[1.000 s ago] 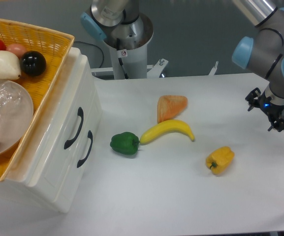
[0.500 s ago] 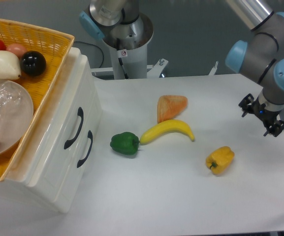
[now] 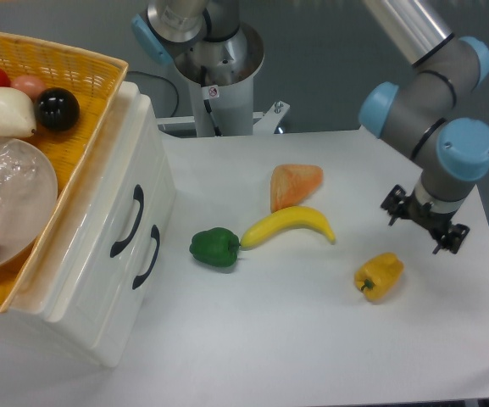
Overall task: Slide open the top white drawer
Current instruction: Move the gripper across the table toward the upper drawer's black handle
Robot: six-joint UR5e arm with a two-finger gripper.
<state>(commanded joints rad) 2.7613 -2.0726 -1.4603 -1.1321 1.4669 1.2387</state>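
Note:
The white cabinet (image 3: 83, 331) stands at the left. The top white drawer (image 3: 100, 199) is shut flush, with its curved black handle (image 3: 128, 222) on the front. The lower drawer's handle (image 3: 147, 257) sits just beside it. My gripper (image 3: 420, 222) hangs far off at the right of the table, pointing down, just above and right of a yellow pepper (image 3: 379, 275). Its black fingers (image 3: 391, 203) stick out wide on both sides of the wrist. It looks open and holds nothing.
A wicker basket (image 3: 75, 64) with several balls and a plastic bowl (image 3: 11, 199) rests on the cabinet. On the table between cabinet and gripper lie a green pepper (image 3: 214, 248), a banana (image 3: 288, 224) and an orange wedge (image 3: 294, 184). The arm's base (image 3: 219, 64) stands behind.
The gripper has moved left and slightly toward the front, from the table's right edge to a spot near the yellow pepper. The drawers and the food have not moved.

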